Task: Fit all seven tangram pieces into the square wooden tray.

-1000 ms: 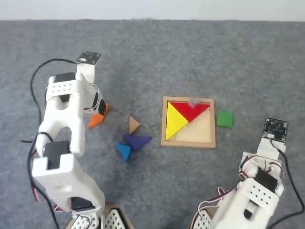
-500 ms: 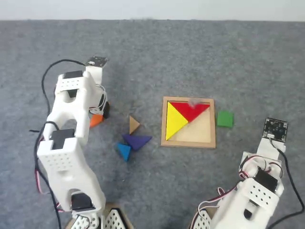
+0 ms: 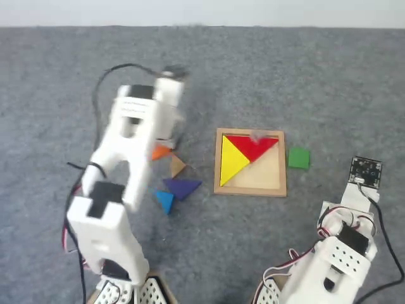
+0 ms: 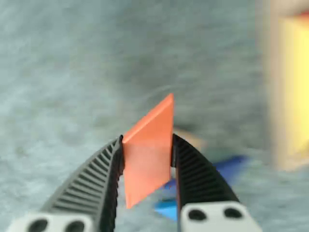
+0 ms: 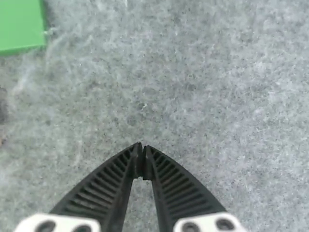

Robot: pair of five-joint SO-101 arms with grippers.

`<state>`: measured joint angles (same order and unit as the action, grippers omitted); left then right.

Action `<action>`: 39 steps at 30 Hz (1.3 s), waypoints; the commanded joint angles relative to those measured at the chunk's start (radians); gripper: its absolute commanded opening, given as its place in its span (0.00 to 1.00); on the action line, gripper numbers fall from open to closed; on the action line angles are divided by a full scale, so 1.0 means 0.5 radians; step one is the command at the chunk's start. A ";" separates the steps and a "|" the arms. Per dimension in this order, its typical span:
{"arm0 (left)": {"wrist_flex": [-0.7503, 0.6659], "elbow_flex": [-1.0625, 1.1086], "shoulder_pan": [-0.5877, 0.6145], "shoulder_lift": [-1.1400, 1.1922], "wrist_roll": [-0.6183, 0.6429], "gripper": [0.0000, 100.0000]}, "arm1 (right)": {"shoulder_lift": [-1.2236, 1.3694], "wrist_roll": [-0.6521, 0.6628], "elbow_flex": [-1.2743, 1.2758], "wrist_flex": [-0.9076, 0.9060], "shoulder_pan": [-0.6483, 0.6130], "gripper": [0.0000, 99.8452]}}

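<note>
My left gripper (image 4: 147, 150) is shut on an orange piece (image 4: 149, 154), held above the carpet; from above that orange piece (image 3: 160, 151) shows under the left arm, just left of the tan triangle (image 3: 178, 165). The wooden tray (image 3: 269, 180) holds a red triangle (image 3: 253, 146) and a yellow triangle (image 3: 231, 161). A purple piece (image 3: 183, 187) and a blue piece (image 3: 165, 201) lie left of the tray. The green square (image 3: 299, 158) lies right of it. My right gripper (image 5: 141, 159) is shut on nothing, over bare carpet near the green square (image 5: 21, 24).
Grey carpet covers the table. The right arm's base (image 3: 338, 253) sits at the front right corner, the left arm's base (image 3: 107, 253) at the front left. Open carpet lies behind the tray and along the far edge.
The left arm has swung right with the orange piece lifted off the carpet, from the far left to beside the tan triangle. The right arm has kept still.
</note>
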<state>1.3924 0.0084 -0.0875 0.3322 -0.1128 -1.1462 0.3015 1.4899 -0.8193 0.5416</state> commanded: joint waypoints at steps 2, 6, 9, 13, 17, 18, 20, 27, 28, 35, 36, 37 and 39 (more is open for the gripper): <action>0.037 -0.170 -0.546 -0.187 0.322 0.01 | -0.054 0.018 -0.021 -0.008 -0.017 0.01; 0.021 -0.351 -0.764 -0.077 0.503 0.01 | -0.054 0.018 -0.021 -0.008 -0.017 0.01; -0.015 -0.505 -0.868 0.049 0.657 0.01 | -0.054 0.015 -0.021 -0.008 -0.008 0.01; -0.012 -0.698 -0.951 0.224 0.690 0.01 | -0.054 0.018 -0.018 -0.008 -0.014 0.01; -0.006 -0.830 -1.007 0.396 0.755 0.01 | -0.054 0.018 -0.012 -0.026 -0.014 0.01; -0.009 -0.848 -1.025 0.427 0.764 0.01 | -0.054 0.018 -0.012 -0.026 -0.011 0.01; -0.009 -0.891 -1.046 0.482 0.770 0.01 | -0.054 0.015 -0.009 -0.026 -0.008 0.01; -0.009 -0.910 -1.071 0.522 0.776 0.01 | -0.054 0.009 -0.015 -0.017 -0.008 0.01; -0.015 -0.910 -1.080 0.522 0.776 0.01 | -0.054 0.009 -0.015 -0.017 -0.008 0.01; -0.052 -0.922 -1.145 0.525 0.979 0.01 | -0.054 0.006 -0.015 -0.023 -0.005 0.01; -0.074 -0.916 -1.145 0.525 1.022 0.01 | -0.054 0.006 -0.015 -0.023 -0.005 0.01; -0.095 -0.910 -1.148 0.528 1.049 0.01 | -0.054 0.006 -0.015 -0.023 -0.005 0.01; -0.120 -0.913 -1.142 0.528 1.099 0.01 | -0.054 0.006 -0.015 -0.023 -0.005 0.01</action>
<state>1.3802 -0.3997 -0.6521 0.6007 0.3736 -1.1462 0.3015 1.4899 -0.8193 0.5416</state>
